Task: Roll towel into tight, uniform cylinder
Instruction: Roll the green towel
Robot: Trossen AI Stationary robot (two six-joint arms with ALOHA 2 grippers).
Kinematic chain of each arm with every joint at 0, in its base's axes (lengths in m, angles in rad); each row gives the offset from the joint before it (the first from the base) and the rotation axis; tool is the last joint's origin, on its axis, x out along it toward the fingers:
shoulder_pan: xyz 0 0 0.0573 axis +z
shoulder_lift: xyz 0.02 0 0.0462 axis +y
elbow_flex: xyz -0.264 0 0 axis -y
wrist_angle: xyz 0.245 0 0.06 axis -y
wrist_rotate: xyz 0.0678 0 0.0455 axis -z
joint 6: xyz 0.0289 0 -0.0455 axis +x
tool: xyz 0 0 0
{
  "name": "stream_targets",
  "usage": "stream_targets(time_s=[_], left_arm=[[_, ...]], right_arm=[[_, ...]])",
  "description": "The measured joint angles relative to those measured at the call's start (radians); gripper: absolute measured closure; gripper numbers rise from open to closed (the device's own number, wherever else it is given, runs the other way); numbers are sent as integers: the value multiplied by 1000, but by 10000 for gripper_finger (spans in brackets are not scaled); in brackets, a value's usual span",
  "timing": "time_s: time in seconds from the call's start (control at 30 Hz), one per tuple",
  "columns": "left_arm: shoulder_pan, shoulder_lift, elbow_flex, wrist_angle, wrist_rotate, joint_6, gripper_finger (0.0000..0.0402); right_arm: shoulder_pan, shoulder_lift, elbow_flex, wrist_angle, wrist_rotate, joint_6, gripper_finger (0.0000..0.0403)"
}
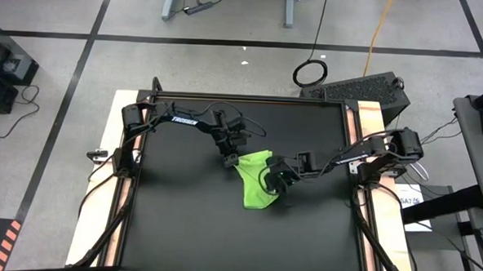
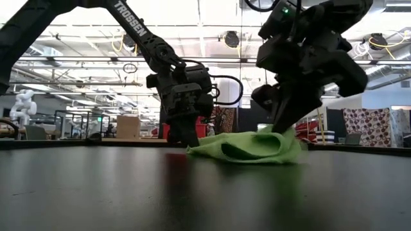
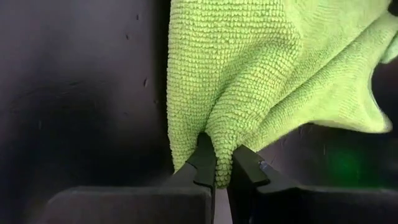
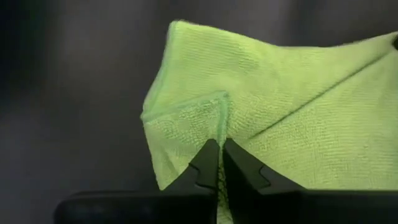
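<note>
A: Where is the towel (image 1: 258,179)?

B: Near the middle of the black surface (image 1: 180,223), a little toward three o'clock in the high view. It is lime green and bunched, wide at its twelve o'clock end and narrowing toward six o'clock.

A: What is the fabric like?

B: Soft and nubby. The left wrist view shows rows of tiny loops, like microfiber, gathered into a thick fold (image 3: 249,106). In the right wrist view a stitched hem (image 4: 221,115) runs down to a corner, and the weave there looks finer and ribbed.

A: And the left hand (image 1: 230,162)?

B: It sits at the towel's ten o'clock corner. Its two dark fingers are almost together, pinching a fold of the cloth between the tips (image 3: 208,163).

A: The right hand (image 1: 274,183)?

B: It is over the towel's three o'clock side, also closed nearly tight, with a thin layer of cloth nipped between its pointed fingertips (image 4: 210,163) just by the hem.

A: How does it look from the low view?

B: The towel lies as a low, rumpled mound (image 2: 253,147) on the glossy surface, with a curled opening in its front fold. Both hands come down onto it, one at each end, the bulkier one (image 2: 286,125) pressing at the raised end.

A: Is it a cylinder?

B: No, it is loose and uneven, more of a crumpled wedge.
</note>
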Motion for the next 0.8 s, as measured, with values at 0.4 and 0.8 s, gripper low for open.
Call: stream_targets(time_s=[0.4,0.8], left_arm=[[4,0,-2,-3,-3,2,382],[4,0,-2,-4,-3,0,382]], right_arm=[[25,0,-1,-33,7,-22,366],[66,0,-74,-35,-26,-38,372]])
